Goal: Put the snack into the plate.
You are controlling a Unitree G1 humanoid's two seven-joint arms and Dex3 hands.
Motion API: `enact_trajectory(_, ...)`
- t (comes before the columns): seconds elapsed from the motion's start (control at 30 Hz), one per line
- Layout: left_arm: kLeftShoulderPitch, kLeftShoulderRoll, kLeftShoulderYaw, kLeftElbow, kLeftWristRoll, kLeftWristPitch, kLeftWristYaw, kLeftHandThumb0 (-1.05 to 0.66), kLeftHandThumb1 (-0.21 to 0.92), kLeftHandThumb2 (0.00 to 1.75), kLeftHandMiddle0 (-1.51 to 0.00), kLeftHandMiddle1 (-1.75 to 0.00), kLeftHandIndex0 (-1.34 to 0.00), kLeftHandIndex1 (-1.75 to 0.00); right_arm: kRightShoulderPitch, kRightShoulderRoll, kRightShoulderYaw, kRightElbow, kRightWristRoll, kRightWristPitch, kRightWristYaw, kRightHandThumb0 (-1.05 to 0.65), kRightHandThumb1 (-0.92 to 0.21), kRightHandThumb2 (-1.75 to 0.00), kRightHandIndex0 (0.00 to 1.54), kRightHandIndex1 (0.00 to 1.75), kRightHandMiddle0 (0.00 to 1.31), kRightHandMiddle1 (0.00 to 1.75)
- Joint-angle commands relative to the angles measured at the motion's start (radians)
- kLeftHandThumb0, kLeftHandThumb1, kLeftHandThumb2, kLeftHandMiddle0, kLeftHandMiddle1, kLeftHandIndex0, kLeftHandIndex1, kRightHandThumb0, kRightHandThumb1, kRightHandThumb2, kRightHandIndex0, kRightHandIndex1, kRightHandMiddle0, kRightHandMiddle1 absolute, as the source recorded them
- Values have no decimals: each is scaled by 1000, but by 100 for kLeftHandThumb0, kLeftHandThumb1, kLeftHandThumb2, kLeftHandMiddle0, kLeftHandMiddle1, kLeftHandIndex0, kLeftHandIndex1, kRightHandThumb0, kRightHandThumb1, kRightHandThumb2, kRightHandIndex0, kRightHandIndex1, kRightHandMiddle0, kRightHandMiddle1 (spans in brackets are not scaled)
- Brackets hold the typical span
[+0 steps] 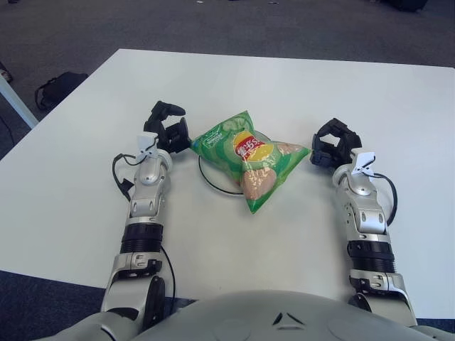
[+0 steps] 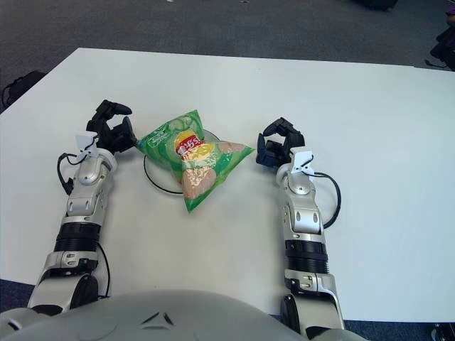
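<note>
One chip bag [image 1: 249,158] lies across the one plate [image 1: 210,181] at the frame's centre, covering most of it, so I judge the job nearly done. My left hand [image 1: 170,130] and right hand [image 1: 333,145] flank it on the bench [image 1: 298,85], fingers curled in, holding nothing.
</note>
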Motion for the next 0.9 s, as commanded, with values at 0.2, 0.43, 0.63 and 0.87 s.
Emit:
enact_trajectory(0.2,16,-1,0,-23,4,22,6,-45,42,118,-117,-175,-53,-175,51,8,-3,17,0,23,0,-49,-30,-134,124,175,63,175)
enact_trajectory(0.43,19,-3,1,-32,1,39,7,-45,42,118,-116,-175,-53,-175,50,3,-3,17,1,30,4,-49,-30,-134,124,175,63,175)
enact_trajectory(0.63,19,-2,3,-31,2,40,8,-44,43,118,-116,-175,-52,-175,49,5,-5,17,6,36,5,-49,-30,-134,124,175,63,175)
enact_trajectory(0.87,18,-1,4,-26,-1,33,4,-44,43,117,-116,-175,-52,-175,46,4,-6,18,10,40,9,-49,-30,-133,124,175,63,175)
